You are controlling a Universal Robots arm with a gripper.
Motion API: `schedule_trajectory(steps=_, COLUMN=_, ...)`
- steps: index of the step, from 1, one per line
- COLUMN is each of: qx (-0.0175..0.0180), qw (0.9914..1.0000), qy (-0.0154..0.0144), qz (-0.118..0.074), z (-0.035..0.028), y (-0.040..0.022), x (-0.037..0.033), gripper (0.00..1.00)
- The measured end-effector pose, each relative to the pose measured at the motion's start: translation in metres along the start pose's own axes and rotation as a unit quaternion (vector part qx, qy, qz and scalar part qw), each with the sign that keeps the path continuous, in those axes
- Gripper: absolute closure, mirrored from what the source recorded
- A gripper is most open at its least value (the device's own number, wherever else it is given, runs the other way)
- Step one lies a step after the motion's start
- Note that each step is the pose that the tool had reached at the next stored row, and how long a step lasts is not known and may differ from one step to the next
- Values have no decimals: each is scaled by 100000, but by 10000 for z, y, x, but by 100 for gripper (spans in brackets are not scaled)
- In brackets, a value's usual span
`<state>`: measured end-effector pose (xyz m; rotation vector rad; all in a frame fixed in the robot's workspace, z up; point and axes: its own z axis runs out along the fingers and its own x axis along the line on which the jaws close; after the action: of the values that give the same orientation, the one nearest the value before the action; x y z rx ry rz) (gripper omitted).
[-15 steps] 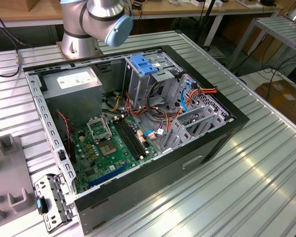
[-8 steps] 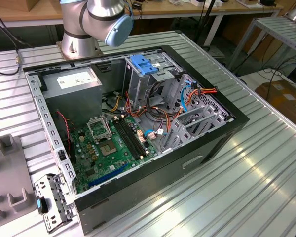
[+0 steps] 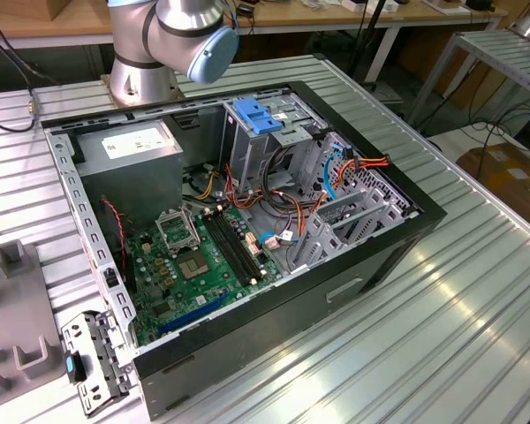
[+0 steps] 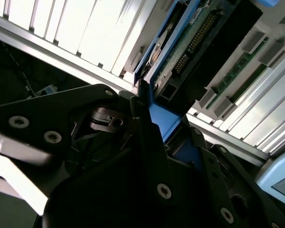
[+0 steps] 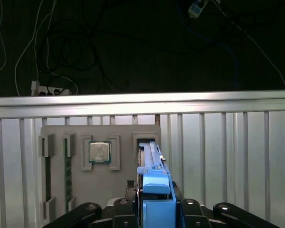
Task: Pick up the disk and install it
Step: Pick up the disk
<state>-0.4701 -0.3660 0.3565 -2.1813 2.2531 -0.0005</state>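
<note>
In the first wrist view the disk (image 5: 151, 159) is seen edge-on, with its blue side rail toward the camera. My gripper (image 5: 154, 202) is shut on it, a black finger on each side. The disk's far end lies at a slot of the grey holder tray (image 5: 99, 190); I cannot tell whether it still touches the slot. In the second wrist view the disk (image 4: 199, 33) shows its green circuit board and connector, with a blue rail along the edge between my gripper (image 4: 167, 127) fingers.
The tray also holds a processor chip (image 5: 99, 152) and memory sticks (image 5: 66, 166) on the ribbed metal table (image 5: 228, 156). In the exterior view the open computer case (image 3: 380, 256) shows the motherboard (image 3: 203, 256), a grey power-supply box (image 3: 128, 146) and a metal cage with a blue latch (image 3: 258, 117).
</note>
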Motion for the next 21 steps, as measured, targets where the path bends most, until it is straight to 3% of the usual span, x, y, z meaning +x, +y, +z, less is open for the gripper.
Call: schedule_trajectory(steps=21, qx=11, qw=100000, qy=-7, qz=-1, z=-246, y=-1, x=-1, gripper=63)
